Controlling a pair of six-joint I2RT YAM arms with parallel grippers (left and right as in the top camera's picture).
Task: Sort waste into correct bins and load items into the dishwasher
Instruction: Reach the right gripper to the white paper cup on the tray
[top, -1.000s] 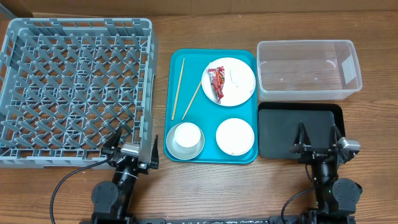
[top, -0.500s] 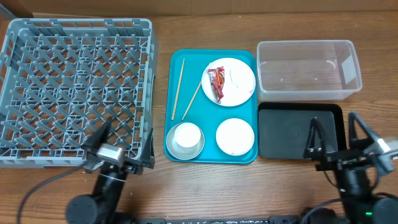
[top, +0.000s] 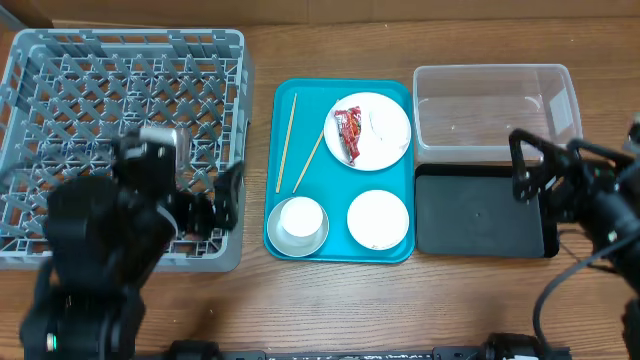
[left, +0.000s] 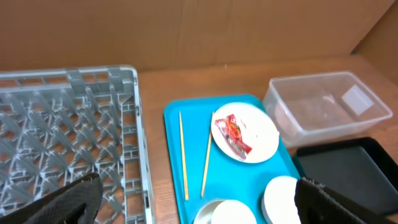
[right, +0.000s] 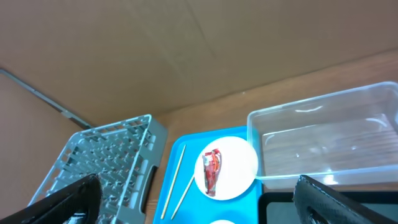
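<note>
Teal plastic serving tray (top: 300, 150) on your wooden desk (top: 330, 300) carries the round white-pink plate (top: 385, 135) with the small red snack wrapper (top: 348, 133) on it, two thin wooden chopsticks (top: 287, 140), a white bowl (top: 378, 218) and a small white cup (top: 299, 220). Your left end effector (left: 198, 182), over the grey lattice dish rack (top: 60, 100), and right end effector (right: 196, 180), above the shallow black tray (top: 470, 215), both gape open, empty.

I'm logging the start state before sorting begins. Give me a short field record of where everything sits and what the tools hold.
teal tray: holds plate, cup, bowl, chopsticks
plate: red wrapper lies on it
dish rack: left of teal tray
clear tub: right of teal tray
black tray: beside clear tub, nearer the robot
left tool: open, holds nothing
right tool: open, holds nothing
</note>
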